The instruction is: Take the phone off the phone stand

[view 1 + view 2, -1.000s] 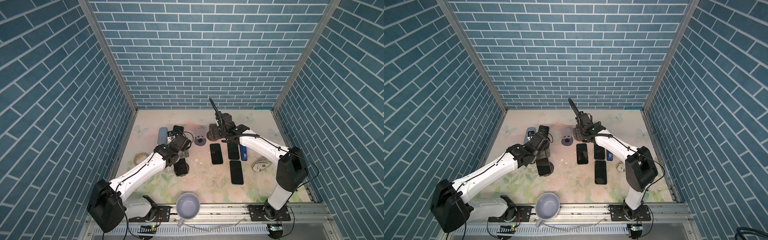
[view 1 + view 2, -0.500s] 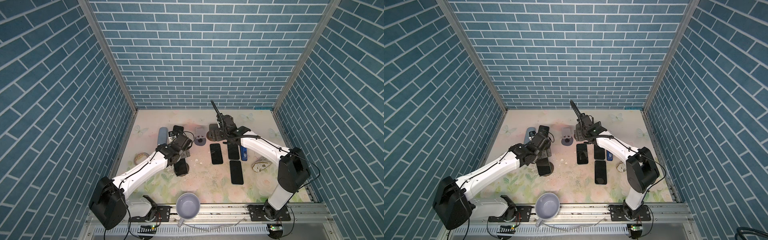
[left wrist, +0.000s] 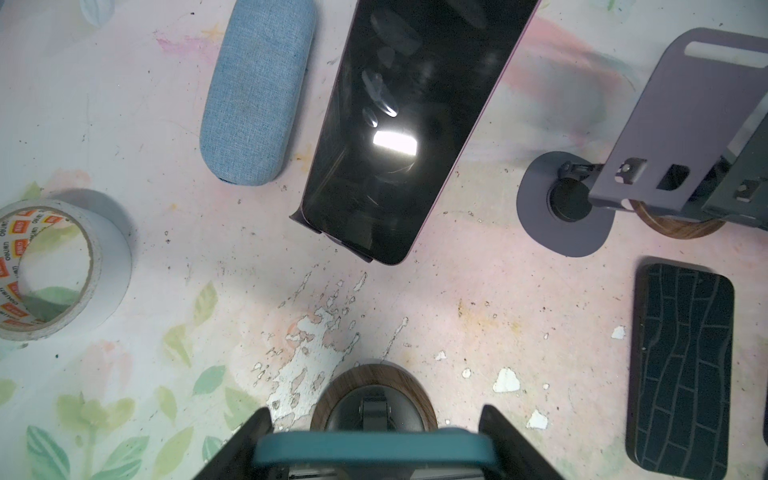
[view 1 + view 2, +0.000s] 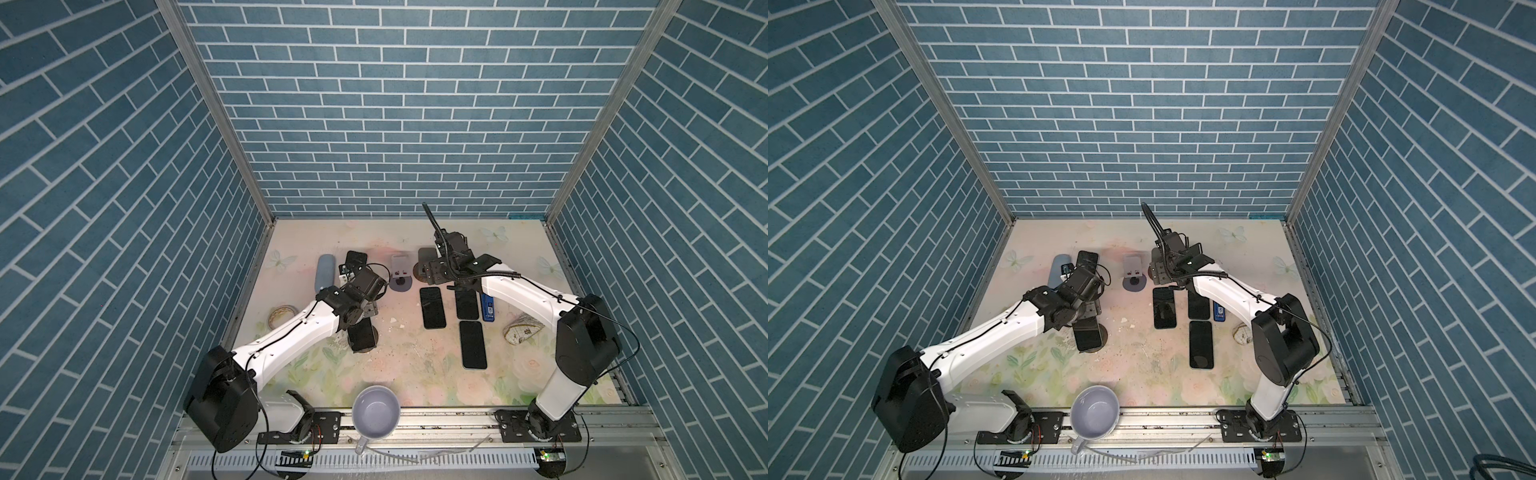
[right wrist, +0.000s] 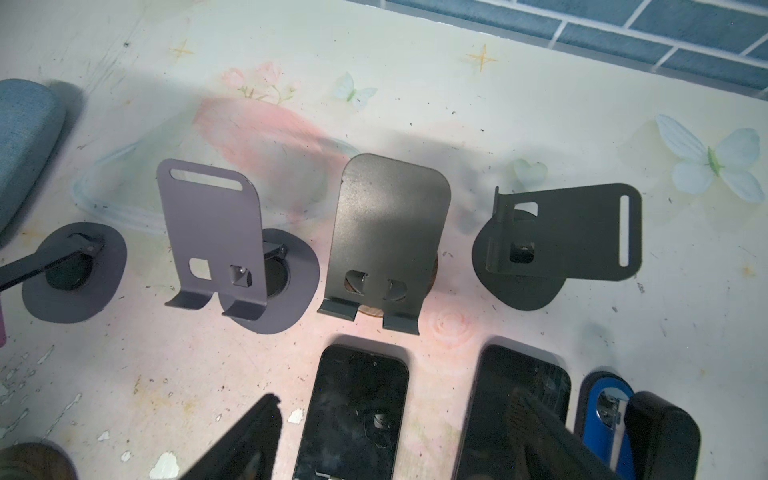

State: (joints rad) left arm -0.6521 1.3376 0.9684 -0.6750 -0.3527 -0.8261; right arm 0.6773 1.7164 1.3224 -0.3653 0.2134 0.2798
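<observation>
left wrist view: the left pincer (image 3: pixel 374 415) is seen closing around the top edge of the teal-cased phone (image 3: pixel 374 451) but not yet gripping it, with a finger to each side. the phone is still seated on its phone stand (image 3: pixel 374 378), whose wood-ringed base is seen just past that edge. in both top views it is found left of the middle of the worktop (image 4: pixel 415 374).

set against the frames of a second ago, the left arm (image 4: pixel 299 332) is found over the same stand, barely shifted. the right arm (image 4: pixel 519 295) is only slightly shifted, and nothing on the worktop is seen moved.

the right pincer (image 5: pixel 457 407) is held wide open, gripping nothing, above flat phones (image 5: pixel 357 415) and near three empty stands (image 5: pixel 390 237).

orange printed blocks are carried inside the tape roll (image 3: pixel 54 266), but the letters cannot be read. a label on the blue gadget (image 5: pixel 602 415) cannot be read either.

the mug (image 4: pixel 376 411) is set on the front rail (image 4: pixel 457 424) with its bare inside turned up. the glasses case (image 3: pixel 257 91) is closed, so its contents are hidden. a second phone (image 3: pixel 411 116) is propped just beside it.
</observation>
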